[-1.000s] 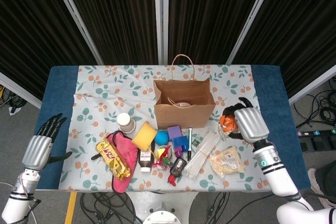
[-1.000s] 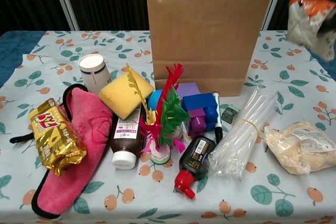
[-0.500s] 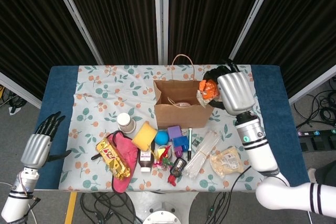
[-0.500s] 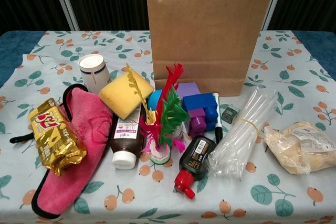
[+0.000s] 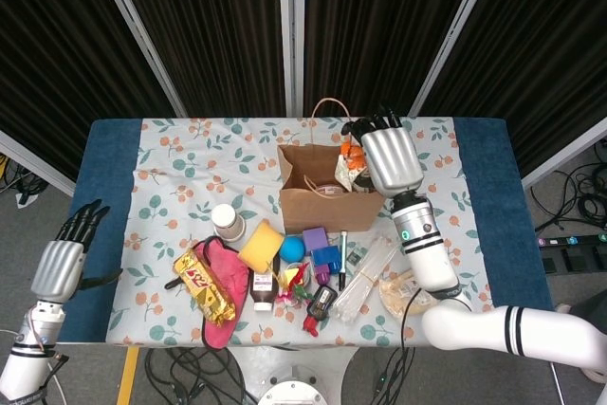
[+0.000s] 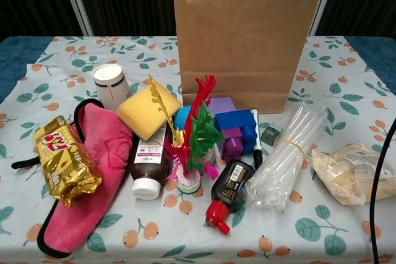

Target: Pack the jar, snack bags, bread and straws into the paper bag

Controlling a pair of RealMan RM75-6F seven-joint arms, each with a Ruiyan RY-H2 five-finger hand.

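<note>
The brown paper bag (image 5: 330,198) (image 6: 247,35) stands open at the table's middle back. My right hand (image 5: 389,160) hovers over its right rim and has opened to let go of an orange snack bag (image 5: 353,164) in the opening. Something round and pale lies inside the bag (image 5: 330,188). A gold snack bag (image 5: 202,284) (image 6: 65,160) rests on a pink cloth at the front left. The bundle of clear straws (image 5: 365,275) (image 6: 288,153) and the bagged bread (image 5: 410,291) (image 6: 349,174) lie at the front right. My left hand (image 5: 59,267) hangs open beyond the table's left edge.
In front of the bag sit a white cup (image 6: 111,85), yellow sponge (image 6: 147,110), dark bottle (image 6: 148,165), feather toy (image 6: 193,134), blue and purple blocks (image 6: 235,129), a pen (image 6: 255,137) and a small red-capped bottle (image 6: 228,193). My right arm's cable crosses the chest view's right edge.
My right hand has carried the orange snack bag from the table's right side up and leftward into the paper bag's mouth. The left hand has hardly moved.
</note>
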